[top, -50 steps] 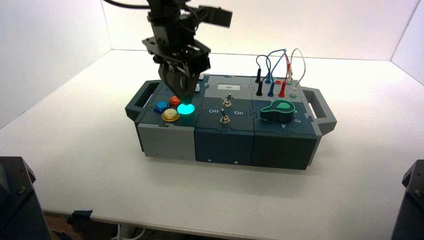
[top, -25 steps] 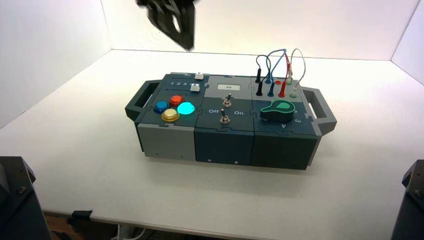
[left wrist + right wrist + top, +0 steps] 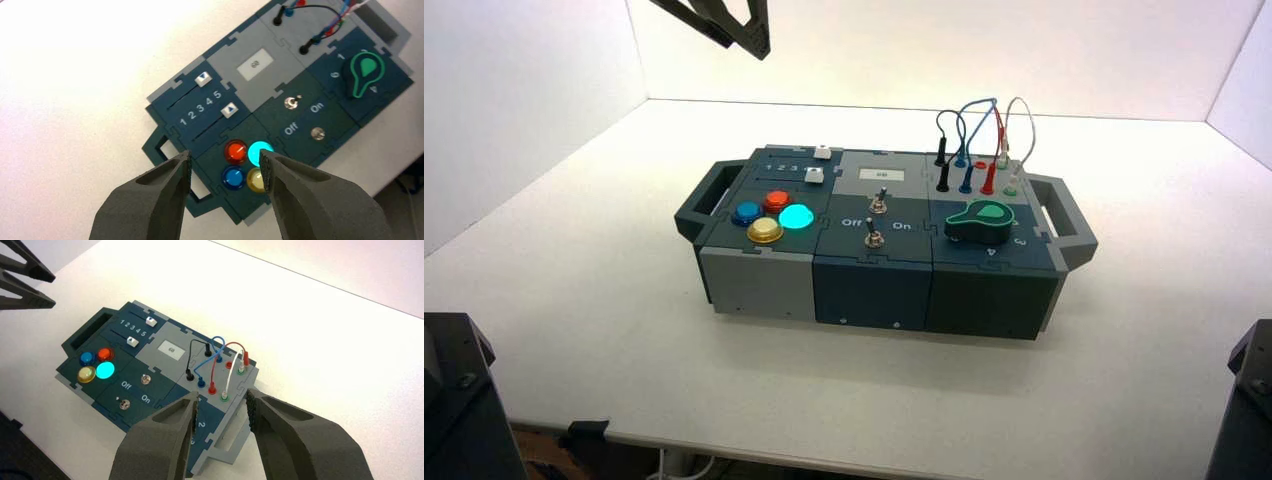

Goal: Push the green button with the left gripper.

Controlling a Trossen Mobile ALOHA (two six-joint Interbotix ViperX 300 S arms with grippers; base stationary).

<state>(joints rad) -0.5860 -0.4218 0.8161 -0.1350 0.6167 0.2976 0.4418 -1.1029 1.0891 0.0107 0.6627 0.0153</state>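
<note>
Up and away from the box point(image 3: 872, 290) goes the left gripper point(image 3: 225, 159): a second ago its tips were right at the green button point(image 3: 796, 217), and now it hangs high beyond the box's rear left part, touching nothing. Its fingers were together then and have since spread, so the claw is released and holds nothing.

The green button glows bright cyan, as it did in the earlier views. It sits in the left part of the box, in the cluster with the red button point(image 3: 777, 202), the blue button point(image 3: 747, 213) and the yellow button point(image 3: 765, 231), none of which is lit. The push looks done, and what remains is probably just bringing the arm clear. The right gripper point(image 3: 223, 395) waits off to the box's right, parted and empty.

Lettering reads "1 2 3 4 5" between the two white sliders point(image 3: 203, 79) point(image 3: 229, 110), and "Off" and "On" by the metal switches point(image 3: 291, 102) point(image 3: 317, 133). Around the green knob point(image 3: 365, 72) a "1" and a "4" can be made out. The small display point(image 3: 255, 64) shows two digits, a 6 first, the second uncertain. No brand name is legible.
</note>
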